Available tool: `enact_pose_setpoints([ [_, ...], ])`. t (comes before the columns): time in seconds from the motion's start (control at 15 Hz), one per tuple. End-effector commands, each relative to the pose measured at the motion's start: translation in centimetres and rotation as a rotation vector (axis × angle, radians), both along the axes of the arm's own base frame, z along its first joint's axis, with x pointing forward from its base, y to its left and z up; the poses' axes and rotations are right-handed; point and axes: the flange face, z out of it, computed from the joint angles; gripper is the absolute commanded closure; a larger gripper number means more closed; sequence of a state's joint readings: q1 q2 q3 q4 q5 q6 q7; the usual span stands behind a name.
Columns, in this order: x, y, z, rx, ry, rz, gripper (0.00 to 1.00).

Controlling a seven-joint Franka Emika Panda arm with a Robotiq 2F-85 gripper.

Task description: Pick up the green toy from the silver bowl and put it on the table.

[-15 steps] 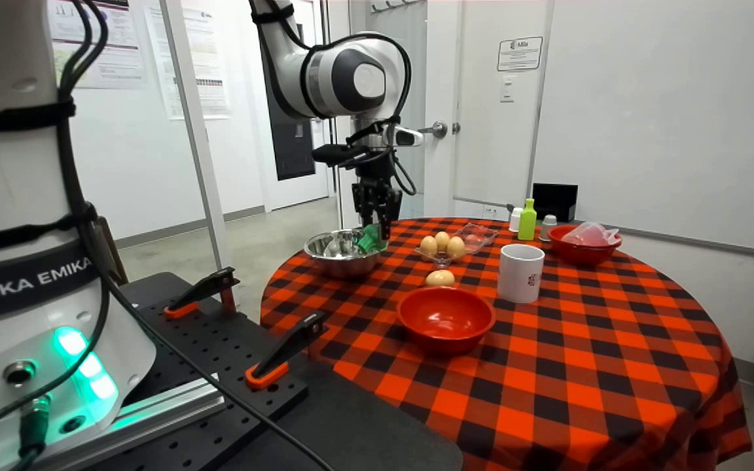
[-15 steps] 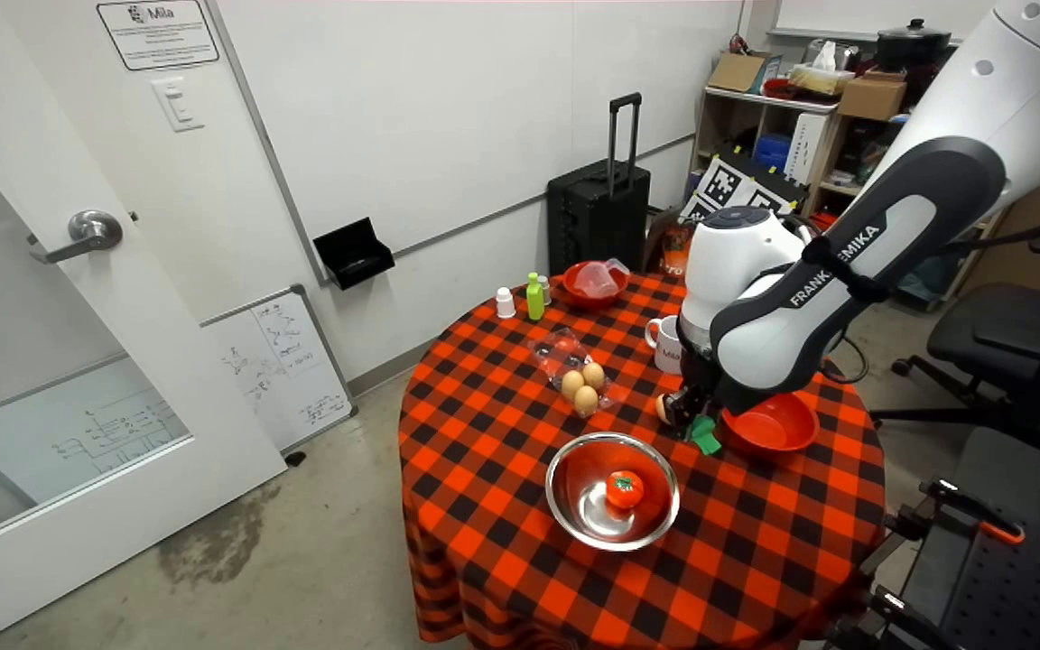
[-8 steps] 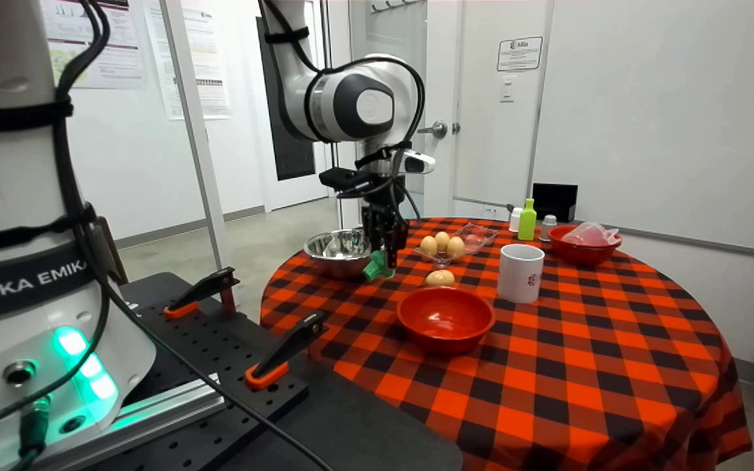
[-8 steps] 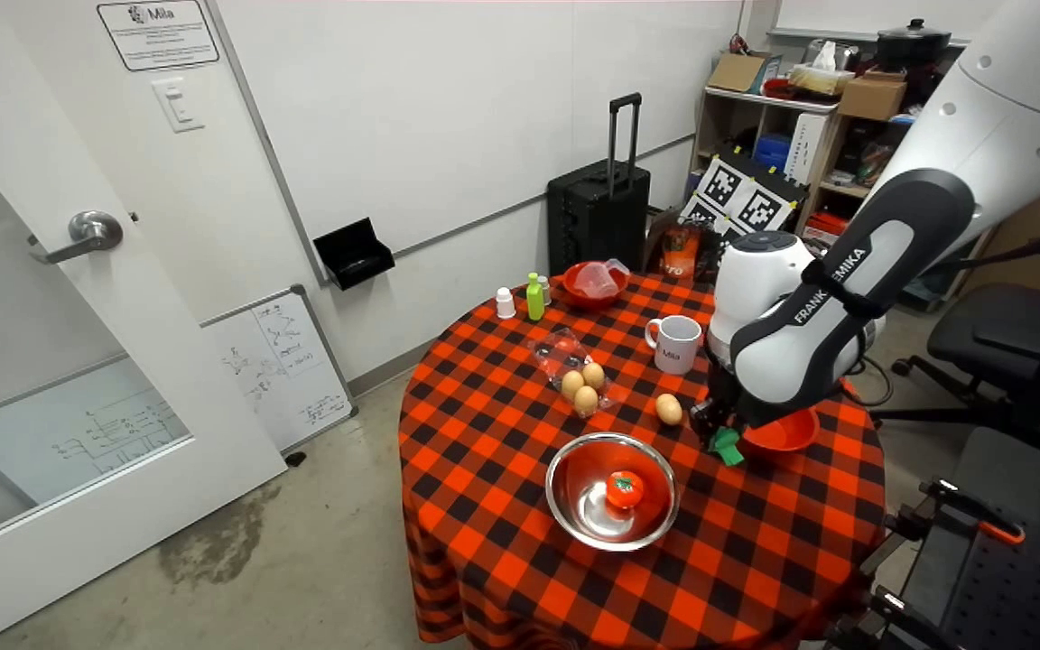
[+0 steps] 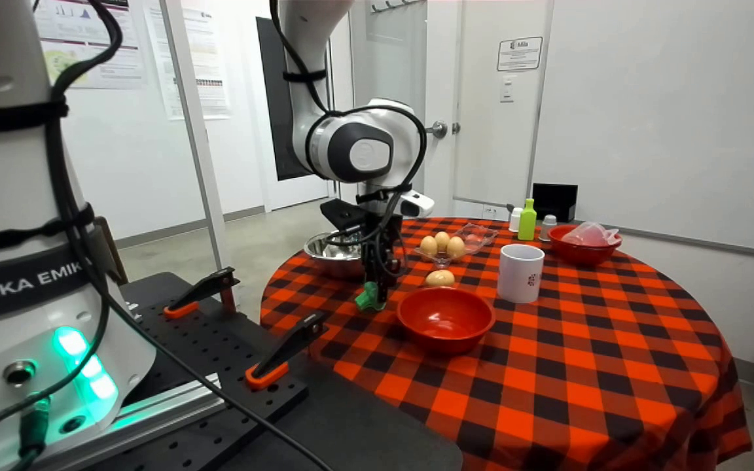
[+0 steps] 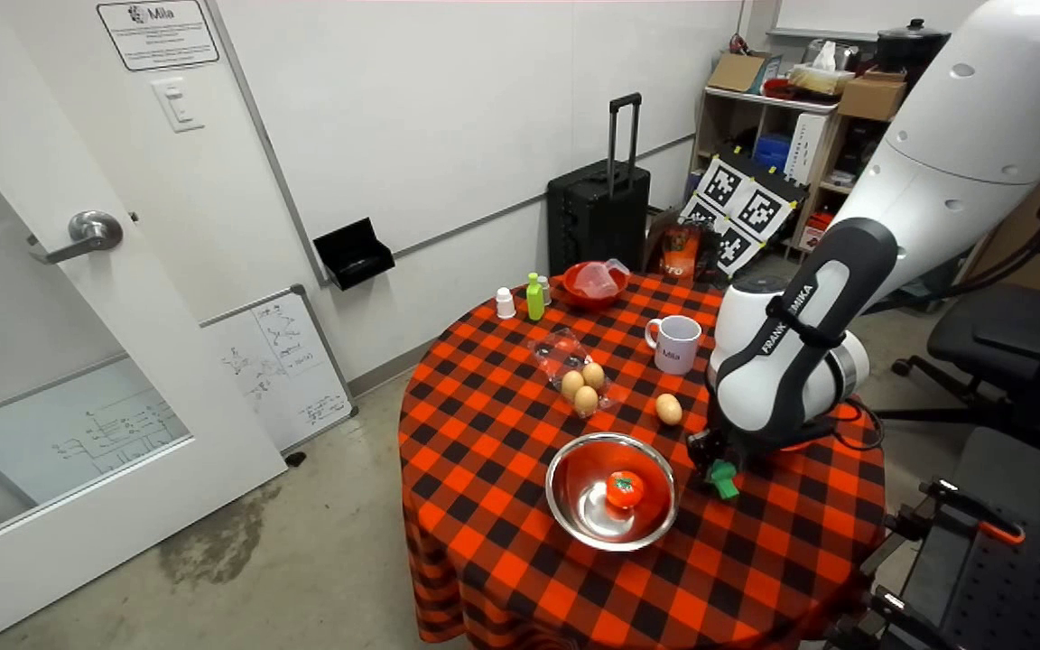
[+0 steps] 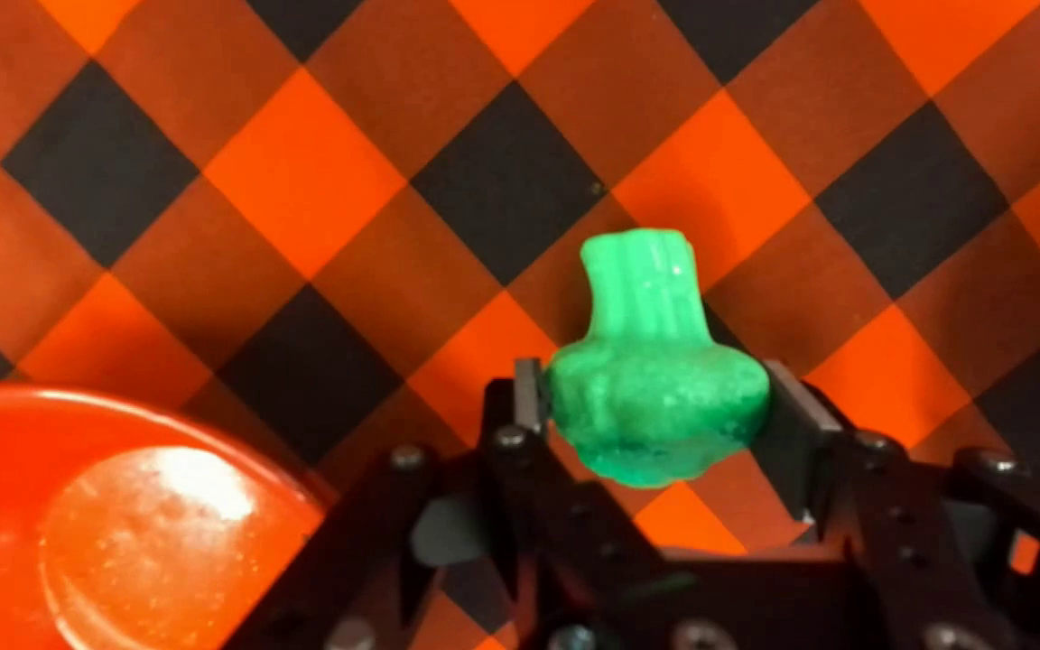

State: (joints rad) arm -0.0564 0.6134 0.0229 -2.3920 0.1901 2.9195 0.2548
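The green toy [image 7: 646, 298], a bright green lump with a paler stalk, is held between both finger pads of my gripper [image 7: 660, 406]. In both exterior views the toy [image 5: 367, 297] [image 6: 724, 480] is low over the checked table [image 5: 580, 366]. I cannot tell whether it touches the cloth. My gripper [image 5: 378, 296] points down, between the silver bowl [image 5: 331, 267] and the near red bowl [image 5: 446, 320]. The silver bowl [image 6: 592, 515] holds a red tomato-like toy [image 6: 625, 492].
The near red bowl also shows in the wrist view [image 7: 123, 542], close beside the gripper. A single egg [image 6: 668, 410], several eggs in a clear carton [image 6: 585, 401] and a white mug [image 6: 675, 345] stand farther back. A green bottle [image 5: 527, 220] and another red bowl [image 5: 583, 252] are at the far edge.
My gripper has carried the green toy away from above the silver bowl's rim and down toward the table, between the silver and near red bowls. It stays shut on the toy.
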Motion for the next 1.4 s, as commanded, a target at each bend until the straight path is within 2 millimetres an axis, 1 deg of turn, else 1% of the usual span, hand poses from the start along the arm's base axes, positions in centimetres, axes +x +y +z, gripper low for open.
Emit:
enact_pose_setpoints([
  [0.0, 0.8, -0.1, -1.3, 0.012, -0.011, -0.012, 0.69],
  [0.07, 1.1, -0.1, -1.2, 0.010, -0.015, -0.014, 0.66],
  [0.13, 1.2, -0.2, -1.1, 0.010, -0.017, -0.015, 0.19],
  [0.2, 1.3, -0.2, -1.1, 0.009, -0.018, -0.018, 0.19],
  [0.27, 1.3, -0.2, -1.1, 0.009, -0.017, -0.018, 0.16],
  [0.4, 1.4, -0.1, -1.1, 0.009, -0.015, -0.017, 0.02],
  [0.47, 1.4, 0.0, -1.1, 0.008, -0.013, -0.016, 0.00],
  [0.6, 1.3, 0.6, -0.7, 0.014, -0.012, -0.017, 0.00],
  [0.87, 1.1, 1.9, 0.9, 0.008, -0.034, 0.005, 0.00],
  [1.0, 1.0, 2.6, 2.0, -0.003, -0.051, 0.017, 0.00],
  [1.33, 0.2, 4.3, 6.3, -0.062, -0.105, 0.048, 0.00],
])
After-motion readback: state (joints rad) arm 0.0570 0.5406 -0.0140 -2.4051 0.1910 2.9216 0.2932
